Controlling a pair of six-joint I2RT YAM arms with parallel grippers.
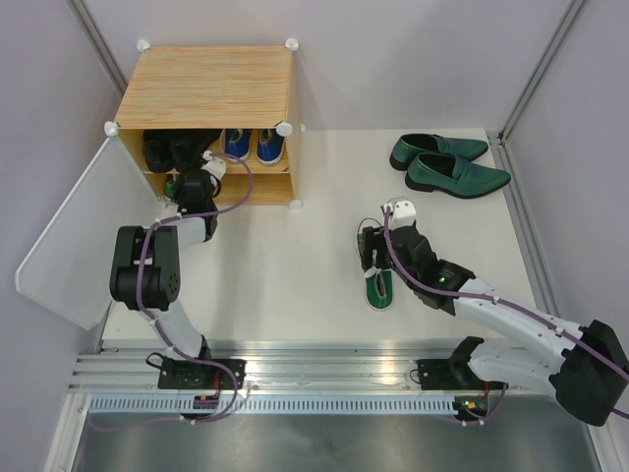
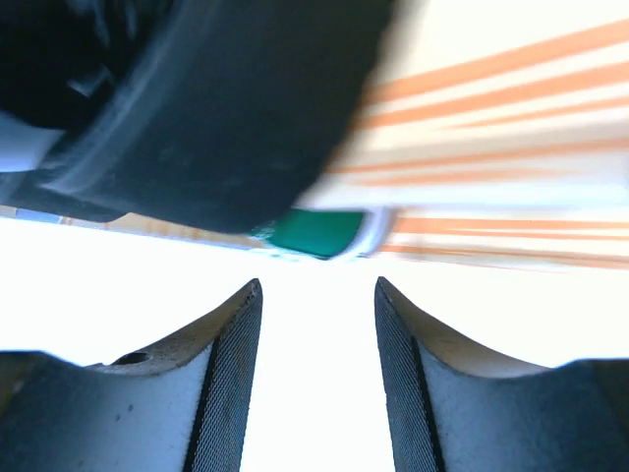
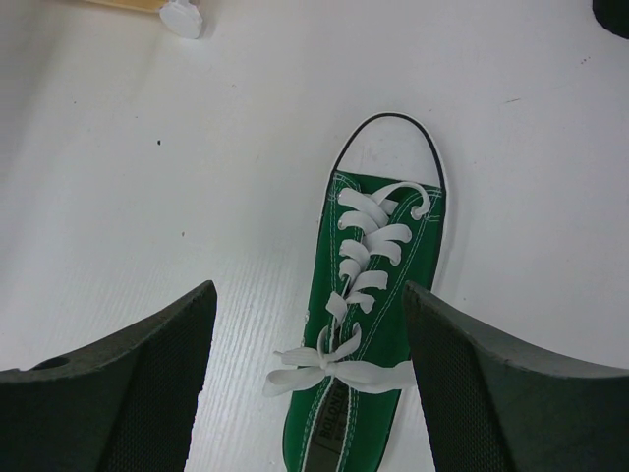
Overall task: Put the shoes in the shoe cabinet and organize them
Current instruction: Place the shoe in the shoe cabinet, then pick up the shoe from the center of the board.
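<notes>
The tabletop [image 1: 295, 275] holds everything. The shoe cabinet [image 1: 206, 88] stands at the far left, with its door [image 1: 74, 246] swung wide so an arm can reach in. Its top shelf has the black boots [image 1: 167, 149] on the left and the blue sneakers [image 1: 254, 145] on the right. The dark-green loafers [image 1: 447, 162] sit far right on the tabletop, not put away yet.

The right end effector [image 3: 310, 295] hangs over a green sneaker [image 3: 378, 295]. It is wide open, a finger on each side, holding nothing. I think it is ready to grab.

The left end effector [image 2: 316, 295] is at the bottom shelf, open and empty. Close by is a green and white bit, likely the other green sneaker [image 2: 319, 233].
</notes>
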